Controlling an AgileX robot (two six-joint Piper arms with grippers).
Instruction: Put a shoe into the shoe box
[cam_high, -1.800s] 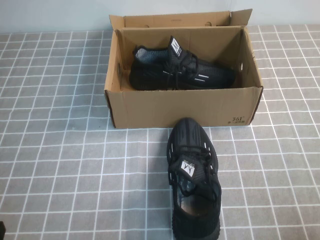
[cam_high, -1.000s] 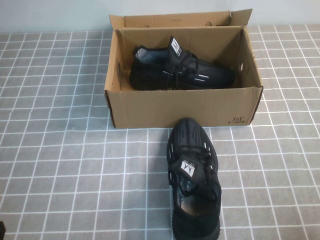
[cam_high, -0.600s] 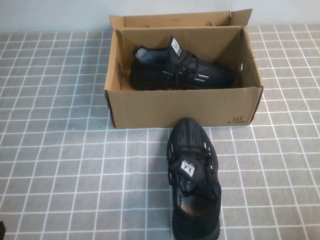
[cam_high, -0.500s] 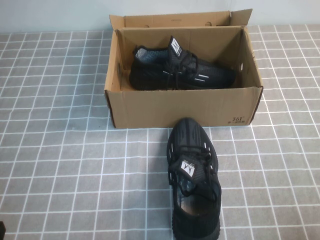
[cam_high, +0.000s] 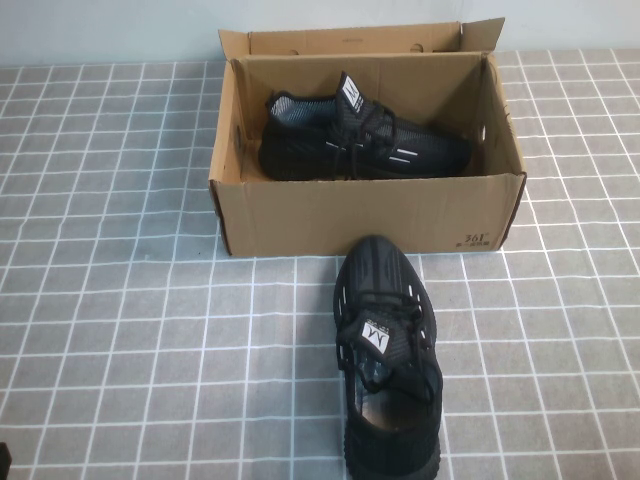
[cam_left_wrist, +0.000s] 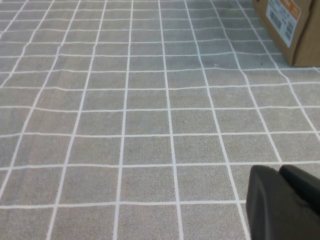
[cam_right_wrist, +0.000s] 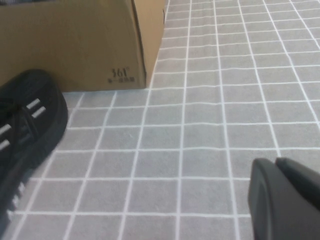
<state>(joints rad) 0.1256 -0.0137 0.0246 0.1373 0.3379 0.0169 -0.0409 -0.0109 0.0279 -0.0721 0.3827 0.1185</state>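
Note:
An open cardboard shoe box (cam_high: 366, 215) stands at the back middle of the table with one black shoe (cam_high: 362, 142) lying inside. A second black shoe (cam_high: 386, 352) lies on the grey tiled cloth in front of the box, toe towards it; it also shows in the right wrist view (cam_right_wrist: 25, 135). My left gripper (cam_left_wrist: 281, 172) is shut and empty, low over the cloth at the near left, far from the box corner (cam_left_wrist: 290, 27). My right gripper (cam_right_wrist: 277, 167) is shut and empty, low over the cloth to the right of the loose shoe. Neither arm reaches into the high view.
The box's lid flap (cam_high: 350, 40) stands up at the back. The grey cloth with white grid lines (cam_high: 120, 300) covers the table. A small dark part (cam_high: 4, 458) shows at the near left corner.

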